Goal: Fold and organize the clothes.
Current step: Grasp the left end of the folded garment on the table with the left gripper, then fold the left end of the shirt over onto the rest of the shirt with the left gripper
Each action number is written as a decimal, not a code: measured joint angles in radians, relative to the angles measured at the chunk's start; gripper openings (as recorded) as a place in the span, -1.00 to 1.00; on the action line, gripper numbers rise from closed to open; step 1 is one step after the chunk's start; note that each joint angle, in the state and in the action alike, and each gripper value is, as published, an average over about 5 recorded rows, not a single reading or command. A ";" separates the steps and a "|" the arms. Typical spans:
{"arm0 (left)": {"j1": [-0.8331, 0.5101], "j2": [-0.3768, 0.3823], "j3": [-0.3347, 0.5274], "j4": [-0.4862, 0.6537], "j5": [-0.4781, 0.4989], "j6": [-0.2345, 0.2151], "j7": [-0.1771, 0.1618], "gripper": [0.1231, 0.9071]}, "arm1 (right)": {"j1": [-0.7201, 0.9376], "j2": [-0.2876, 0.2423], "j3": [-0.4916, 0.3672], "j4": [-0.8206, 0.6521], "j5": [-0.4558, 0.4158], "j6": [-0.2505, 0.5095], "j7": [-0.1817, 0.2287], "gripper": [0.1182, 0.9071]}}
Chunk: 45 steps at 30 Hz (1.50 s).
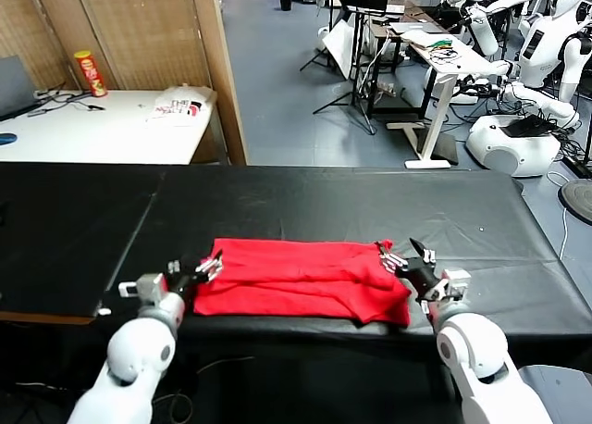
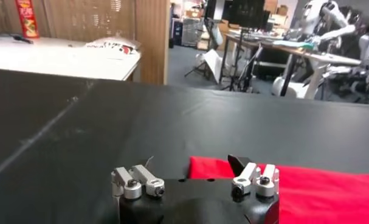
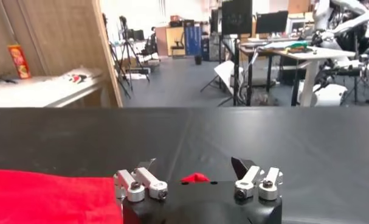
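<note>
Now spread wide and holding nothing: left gripper (image 1: 209, 268) at the red T-shirt's (image 1: 296, 278) left edge, right gripper (image 1: 403, 255) at its right.

Both arms reach forward and low, white forearms angled inward. The left gripper (image 1: 205, 270) sits with its jaws spread wide, holding nothing (same in its wrist view). The right gripper (image 1: 404, 255) mirrors it on the opposite side, jaws likewise apart and empty
</note>
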 joint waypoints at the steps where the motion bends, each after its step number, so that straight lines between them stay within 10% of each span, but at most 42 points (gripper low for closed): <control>1: 0.013 -0.005 -0.002 -0.005 0.002 -0.003 0.000 0.72 | -0.002 -0.001 0.001 0.004 0.000 0.001 -0.001 0.72; 11: 0.084 -0.056 0.003 -0.019 0.064 -0.023 0.027 0.57 | -0.008 -0.005 0.007 0.019 -0.009 0.010 -0.006 0.72; 25: 0.051 -0.060 0.009 0.026 0.047 -0.007 0.064 -0.89 | -0.014 0.012 0.000 0.016 -0.070 0.038 -0.029 0.72; 36: 0.082 0.070 -0.090 0.031 0.392 -0.093 0.080 -0.91 | -0.023 0.023 0.007 0.028 -0.073 0.039 -0.027 0.72; 45: 0.081 0.251 -0.189 0.052 0.460 -0.111 0.071 -0.91 | -0.033 0.050 0.003 0.024 -0.096 0.046 -0.027 0.72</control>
